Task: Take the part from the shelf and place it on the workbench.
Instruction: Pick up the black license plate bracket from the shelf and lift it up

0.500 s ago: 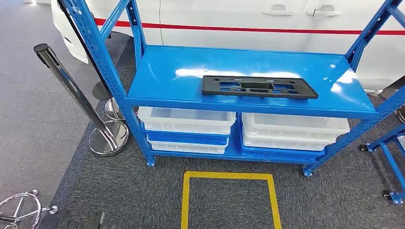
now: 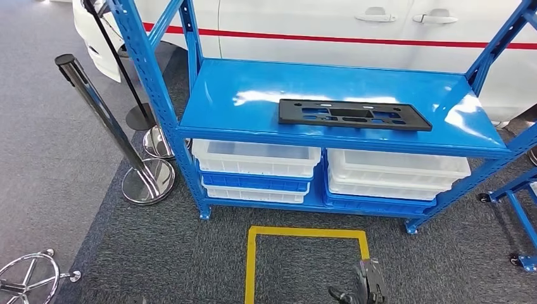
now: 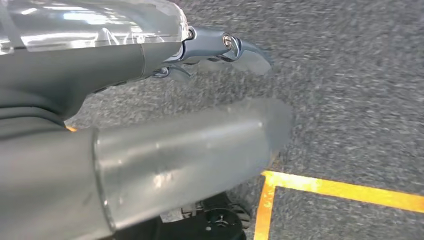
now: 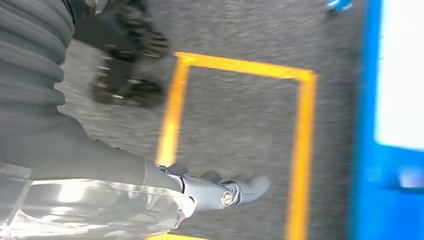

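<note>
The task is barely begun: the black part (image 2: pixel 354 114) lies flat on the top board of the blue shelf (image 2: pixel 253 85), toward its front edge, untouched. The right hand (image 2: pixel 368 283) hangs low before the shelf, over the yellow floor square (image 2: pixel 250 266), empty; its finger spread cannot be told. The left hand (image 3: pixel 150 150) hangs empty, spread unclear. Since the earlier frame the whole scene has shifted, so the camera moved, and the right hand has come into sight.
</note>
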`<state>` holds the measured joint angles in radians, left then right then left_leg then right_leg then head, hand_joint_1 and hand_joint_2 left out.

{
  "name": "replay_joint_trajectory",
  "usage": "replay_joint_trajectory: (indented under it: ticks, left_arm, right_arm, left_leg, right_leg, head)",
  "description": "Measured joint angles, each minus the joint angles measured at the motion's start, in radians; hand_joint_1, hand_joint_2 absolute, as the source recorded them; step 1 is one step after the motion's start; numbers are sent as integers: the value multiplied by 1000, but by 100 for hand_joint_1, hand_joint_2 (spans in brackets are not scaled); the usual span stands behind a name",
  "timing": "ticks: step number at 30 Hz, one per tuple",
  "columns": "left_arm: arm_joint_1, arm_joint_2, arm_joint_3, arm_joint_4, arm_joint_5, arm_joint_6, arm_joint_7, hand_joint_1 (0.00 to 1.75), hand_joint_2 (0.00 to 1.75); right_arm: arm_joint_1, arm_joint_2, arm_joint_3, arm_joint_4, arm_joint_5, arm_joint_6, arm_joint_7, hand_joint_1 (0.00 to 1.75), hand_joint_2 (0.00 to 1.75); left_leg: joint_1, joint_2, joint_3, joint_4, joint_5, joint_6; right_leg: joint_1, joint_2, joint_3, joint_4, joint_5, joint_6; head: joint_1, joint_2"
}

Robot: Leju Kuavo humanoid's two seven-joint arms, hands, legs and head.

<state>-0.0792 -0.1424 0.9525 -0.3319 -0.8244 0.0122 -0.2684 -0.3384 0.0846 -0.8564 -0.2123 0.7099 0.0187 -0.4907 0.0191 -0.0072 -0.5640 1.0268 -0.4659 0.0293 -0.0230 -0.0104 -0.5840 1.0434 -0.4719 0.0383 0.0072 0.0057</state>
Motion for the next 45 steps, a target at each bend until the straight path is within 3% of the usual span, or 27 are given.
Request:
replay_joint_trajectory:
  ticks: [1,3,5,6,7,8,10,13,15,17,19,20,21,22,23,25,26,30,32,34,35,36,37,40,42,45]
  left_arm:
    - [-2,-4,16,9,-16,-1,-3,0,0]
    - [-5,-11,45,24,-48,-1,-10,0,0]
    - [-7,-15,69,40,-78,-1,-15,0,0]
    - [-7,-17,79,47,-91,-2,-18,0,0]
    - [-7,-20,87,53,-102,-2,-20,0,0]
    - [-8,-22,93,57,-112,-2,-22,0,0]
    - [-10,-28,101,66,-128,-3,-26,0,0]
    - [-16,-32,110,75,-152,-5,-28,0,0]
    - [-18,-32,114,80,-167,-8,-29,0,0]
    - [-21,-32,115,84,-182,-13,-31,0,0]
    - [-23,-32,117,88,-196,-19,-32,0,0]
    - [-23,-32,118,89,-201,-21,-32,0,0]
    - [-23,-32,118,89,-204,-23,-33,0,0]
    - [-23,-32,118,89,-206,-24,-33,0,0]
    - [-24,-32,118,89,-209,-26,-33,0,0]
    - [-29,-32,119,91,-221,-33,-35,0,0]
    - [-31,-32,120,93,-228,-38,-36,0,0]
    - [-35,-31,121,96,-242,-46,-37,0,0]
    - [-37,-31,122,97,-242,-48,-38,0,0]
    - [-39,-31,122,98,-243,-51,-37,0,0]
    - [-39,-31,122,99,-243,-52,-36,0,0]
    - [-39,-31,122,100,-245,-52,-34,0,0]
    - [-39,-31,122,101,-247,-52,-31,0,0]
    - [-42,-32,121,103,-255,-55,-26,0,0]
    - [-46,-32,121,104,-258,-59,-28,0,0]
    - [-51,-32,118,104,-266,-63,-42,0,0]
  right_arm:
    - [-21,2,-1,-7,8,-9,-18,0,175]
    - [-62,3,0,-23,17,-34,-54,0,175]
    - [-91,4,10,-42,23,-67,-85,0,175]
    - [-100,5,20,-54,24,-87,-99,0,175]
    - [-108,6,35,-65,24,-107,-110,0,175]
    - [-114,6,52,-77,23,-129,-120,0,175]
    - [-127,7,96,-96,19,-175,-135,0,175]
    - [-141,9,173,-120,13,-252,-153,0,175]
    - [-147,14,225,-136,11,-300,-163,0,175]
    - [-153,19,283,-152,5,-345,-173,0,175]
    - [-156,23,343,-166,-7,-381,-182,0,175]
    - [-156,25,366,-170,-14,-394,-185,0,175]
    - [-155,27,383,-173,-20,-404,-186,0,175]
    - [-155,30,397,-176,-24,-411,-188,0,175]
    - [-154,32,411,-180,-30,-419,-189,0,175]
    - [-155,37,462,-193,-54,-451,-194,0,175]
    - [-156,37,491,-200,-69,-471,-197,0,175]
    - [-157,38,556,-216,-96,-504,-199,0,175]
    - [-158,38,571,-222,-100,-505,-199,0,175]
    - [-154,38,582,-223,-112,-509,-199,0,175]
    - [-149,37,589,-223,-120,-515,-199,0,175]
    - [-144,36,596,-223,-129,-524,-199,0,175]
    - [-139,35,606,-224,-134,-537,-199,0,175]
    - [-134,27,648,-238,-132,-614,-199,0,175]
    - [-134,24,681,-250,-109,-671,-198,0,175]
    - [-128,22,701,-293,2,-709,-195,0,175]
  left_leg:
    - [1,1,-1,-4,4,7]
    - [-1,1,-5,-5,7,14]
    - [-6,0,-8,-4,8,16]
    - [-8,-1,-7,-4,8,16]
    - [-10,-2,-6,-4,8,16]
    - [-12,-4,-4,-4,8,16]
    - [-17,-5,-4,-3,8,13]
    - [-17,-3,-8,-6,9,0]
    - [-17,-1,-10,5,-1,-11]
    - [-15,0,-45,83,-48,-21]
    - [-11,1,-109,213,-105,-30]
    - [-9,1,-131,256,-114,-33]
    - [-8,1,-138,264,-103,-36]
    - [-6,1,-125,231,-74,-36]
    - [-5,2,-97,166,-33,-36]
    - [-7,3,-41,44,16,-29]
    - [-8,3,-29,12,23,-25]
    - [-9,3,-27,-6,27,0]
    - [-6,3,-25,-13,31,11]
    - [-7,3,-26,-13,31,16]
    - [-7,3,-26,-13,31,16]
    - [-8,2,-26,-13,31,16]
    - [-8,2,-26,-12,30,16]
    - [-10,1,-24,-9,28,11]
    - [-13,2,-26,-8,28,2]
    - [-14,3,-29,-4,23,-14]
  right_leg:
    - [-1,1,-17,36,-23,3]
    - [0,2,-75,160,-87,6]
    - [1,4,-121,255,-113,5]
    - [2,5,-120,252,-98,1]
    - [4,6,-100,210,-67,-5]
    - [8,7,-67,141,-29,-13]
    - [17,7,-10,21,13,-29]
    - [23,8,4,-23,18,-38]
    - [17,7,12,-37,25,-44]
    - [11,4,20,-50,31,-51]
    - [11,3,20,-50,31,-54]
    - [11,3,19,-49,30,-54]
    - [11,3,20,-47,29,-54]
    - [10,3,21,-45,27,-52]
    - [10,4,22,-41,24,-50]
    - [12,5,18,-31,17,-41]
    - [13,5,14,-27,15,-36]
    - [13,6,6,-17,8,-16]
    - [9,7,-24,51,-35,-6]
    - [9,7,-88,182,-95,0]
    - [8,7,-115,236,-111,2]
    - [8,7,-127,255,-107,2]
    - [9,7,-120,235,-84,1]
    - [13,8,-30,41,9,-12]
    - [19,8,-2,-23,24,-21]
    - [16,9,-1,-31,29,-36]
  head:
    - [0,0]
    - [0,0]
    - [0,0]
    - [0,0]
    - [0,0]
    - [0,0]
    - [0,0]
    - [0,0]
    - [0,0]
    - [-1,0]
    - [-1,0]
    - [-1,0]
    - [-1,0]
    - [-1,0]
    - [-1,0]
    - [-1,0]
    - [-1,0]
    - [0,0]
    - [0,0]
    - [0,0]
    - [0,0]
    - [0,0]
    - [0,0]
    - [0,0]
    - [0,0]
    - [-1,0]
